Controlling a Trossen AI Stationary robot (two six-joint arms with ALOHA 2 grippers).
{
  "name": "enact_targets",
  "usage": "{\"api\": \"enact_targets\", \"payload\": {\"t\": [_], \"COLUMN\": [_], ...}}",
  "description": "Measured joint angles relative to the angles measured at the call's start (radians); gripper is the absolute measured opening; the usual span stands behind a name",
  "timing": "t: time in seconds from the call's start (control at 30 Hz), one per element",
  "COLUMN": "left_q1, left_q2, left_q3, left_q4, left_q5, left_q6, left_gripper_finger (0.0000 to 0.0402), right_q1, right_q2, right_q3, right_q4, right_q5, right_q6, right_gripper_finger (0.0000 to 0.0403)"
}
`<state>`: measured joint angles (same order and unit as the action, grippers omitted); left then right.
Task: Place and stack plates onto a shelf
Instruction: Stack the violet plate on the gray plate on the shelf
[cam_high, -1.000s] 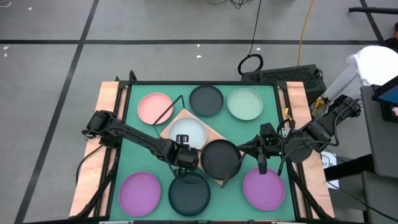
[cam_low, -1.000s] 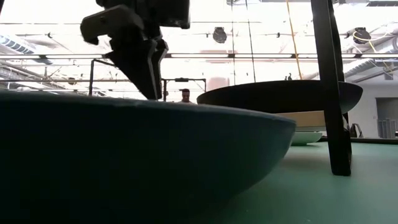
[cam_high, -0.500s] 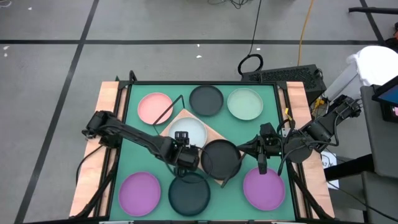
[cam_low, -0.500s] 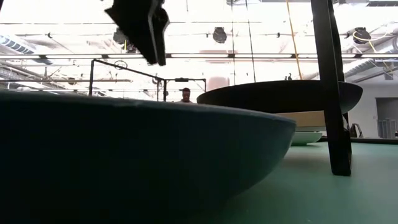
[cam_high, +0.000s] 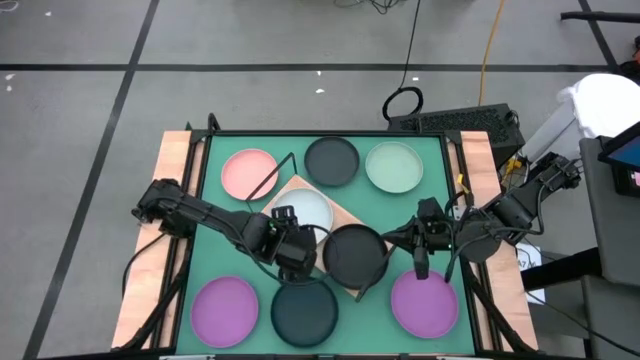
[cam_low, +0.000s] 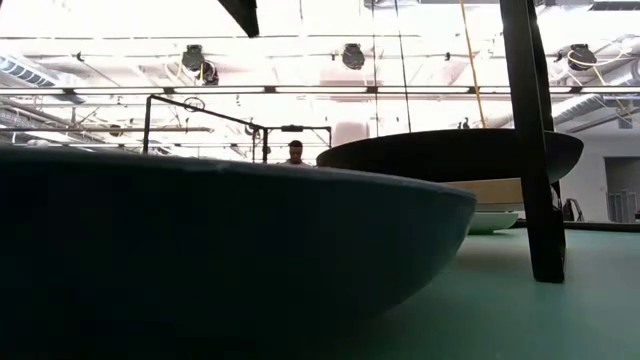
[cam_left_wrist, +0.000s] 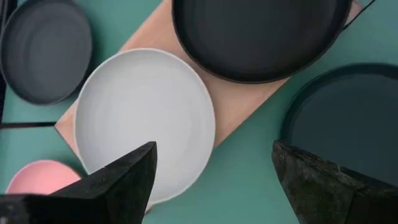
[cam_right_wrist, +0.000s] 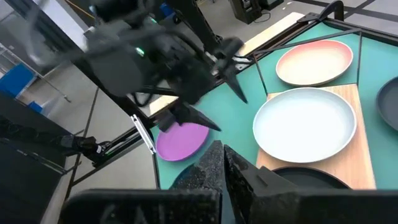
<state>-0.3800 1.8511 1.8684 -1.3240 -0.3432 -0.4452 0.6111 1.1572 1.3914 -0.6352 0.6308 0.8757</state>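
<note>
On the green surface (cam_high: 215, 215) 8 plates are seen from above, with the wooden shelf (cam_high: 352, 214) lying at a slant in the middle. 2 plates rest on the shelf: a pale grey-green plate (cam_high: 312, 210) on its far-left half and a dark plate (cam_high: 356, 254) on its near-right half, the 2 set just beside each other. Along the far edge, from left to right, a pink plate (cam_high: 249, 173), a dark grey plate (cam_high: 331, 160) and a pale green plate (cam_high: 394, 166) are laid. Along the near edge a purple plate (cam_high: 225, 310), a dark teal plate (cam_high: 305, 314) and a second purple plate (cam_high: 425, 303) are laid. The left gripper (cam_high: 292, 238) is held above the near-left edge of the shelf, over the gap between the pale plate and the dark teal plate, with its jaws spread wide and nothing held between them; in the left wrist view both dark fingers (cam_left_wrist: 118, 180) are seen well apart, the left one over the pale plate (cam_left_wrist: 145, 121) and the right one over the edge of the dark teal plate. The right gripper (cam_high: 421, 266) is held at the right of the shelf, near the far edge of the second purple plate, its jaws pressed together with nothing between them. In the low view the dark teal plate (cam_low: 230, 255) fills the foreground, and the dark plate (cam_low: 450, 152) is seen raised on the shelf beyond it.
</note>
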Motion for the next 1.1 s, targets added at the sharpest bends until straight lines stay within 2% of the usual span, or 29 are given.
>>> {"api": "enact_targets", "payload": {"t": [0.27,0.47,0.73,0.87,1.1], "left_q1": [-0.041,-0.077,-0.132,-0.14,-0.132], "left_q2": [0.0,-0.009,-0.131,-0.217,-0.374], "left_q3": [0.148,0.211,0.194,0.173,0.045], "left_q4": [-0.187,-0.246,-0.248,-0.248,-0.246], "left_q5": [-0.11,-0.13,-0.281,-0.309,-0.365], "left_q6": [-0.105,-0.089,-0.299,-0.356,-0.433], "left_gripper_finger": [0.0321,0.0321,0.0321,0.0321,0.0321], "right_q1": [-0.049,-0.095,-0.168,-0.221,-0.34], "right_q2": [0.0,0.0,0.0,0.0,0.003], "right_q3": [0.0,0.0,0.0,0.0,0.0], "right_q4": [-0.019,-0.059,-0.212,-0.279,-0.324], "right_q5": [0.001,0.001,-0.003,-0.005,0.022], "right_q6": [0.002,0.007,0.11,0.124,-0.006], "right_gripper_finger": [0.0,0.0,0.0,0.0,0.0]}}
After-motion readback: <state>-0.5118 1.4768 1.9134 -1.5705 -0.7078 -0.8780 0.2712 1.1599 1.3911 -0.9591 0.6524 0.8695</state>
